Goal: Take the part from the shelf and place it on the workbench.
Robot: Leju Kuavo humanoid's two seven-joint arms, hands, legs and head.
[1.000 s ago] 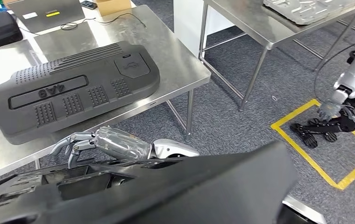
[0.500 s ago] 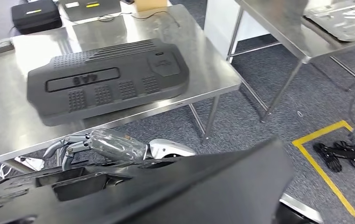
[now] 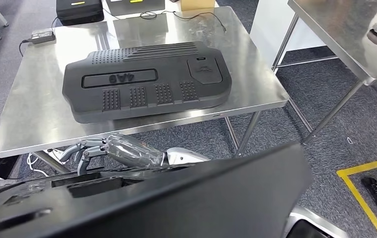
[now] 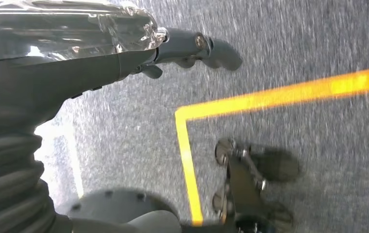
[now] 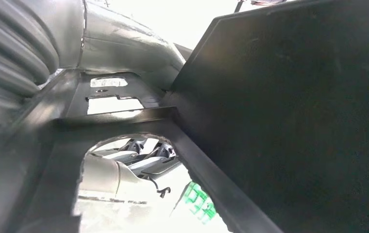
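Head view: the whole scene has swung over the last second. That is the camera turning with the body, not the things moving. The steel desk (image 3: 28, 114) sat skewed off to one side before and now lies square ahead. The yellow floor tape (image 3: 360, 198) has slid out to the frame's edge. The black engine cover (image 3: 147, 82) lies flat on the desk as before.

The carried black moulded part (image 3: 186, 198) keeps its place across the foreground, hollow ribbed side up, still off the desk. The right hand (image 3: 94, 151) also holds its place in frame, so load and arm have turned as one.

- Left hand: fingers (image 3: 75, 152) loosely spread and drooping, nothing between them. Left wrist view shows fingers (image 4: 207, 46) stretched out over carpet. The part's far edge lies just behind the right hand's fingers, toward the body. Whether it rests on the forearm I cannot tell.
- Right hand (image 5: 124, 43): just beyond the part's far edge. Its fingers show, curved down beyond the part, but I cannot tell its grasp.
- Desk edge: beyond the right fingers and higher than them, near but apart.

Judgement: the turn toward the desk looks about done, with approach and set-down still to come. Bare steel shows on the near side of the engine cover, toward the fingers, and the part looks wide for that strip. The right fingers may catch the desk edge.
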